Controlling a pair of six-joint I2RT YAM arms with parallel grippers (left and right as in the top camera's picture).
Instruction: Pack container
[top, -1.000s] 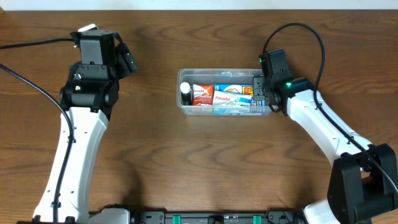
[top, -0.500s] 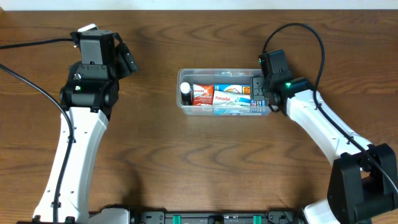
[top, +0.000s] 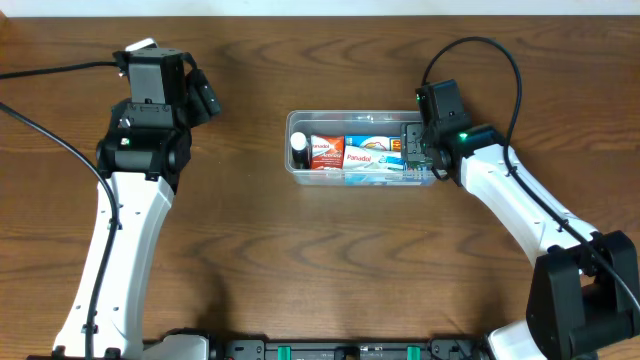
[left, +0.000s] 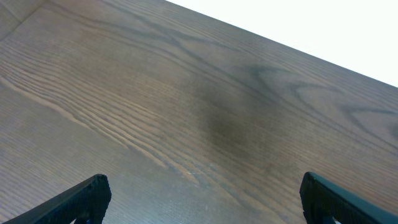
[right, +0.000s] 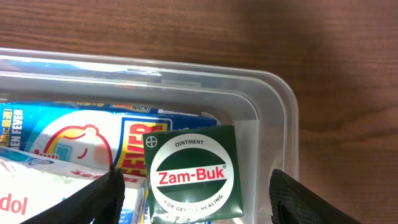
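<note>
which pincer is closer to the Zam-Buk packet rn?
Right. The right pincer hangs directly over the Zam-Buk packet in the container's right end; the left pincer is far away over the table.

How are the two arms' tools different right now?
The left tool hangs over wood table, far from the tub; the right tool hangs over the tub's right end. Only wood shows under the left tool; a green Zam-Buk packet lies under the right. Both are open.

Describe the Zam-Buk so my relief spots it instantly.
Find the clear container in the middle of the table and go to its right end. There, partly covering the blue fever box, sits the Zam-Buk packet: the only dark green square, with a white circle and red lettering.
</note>
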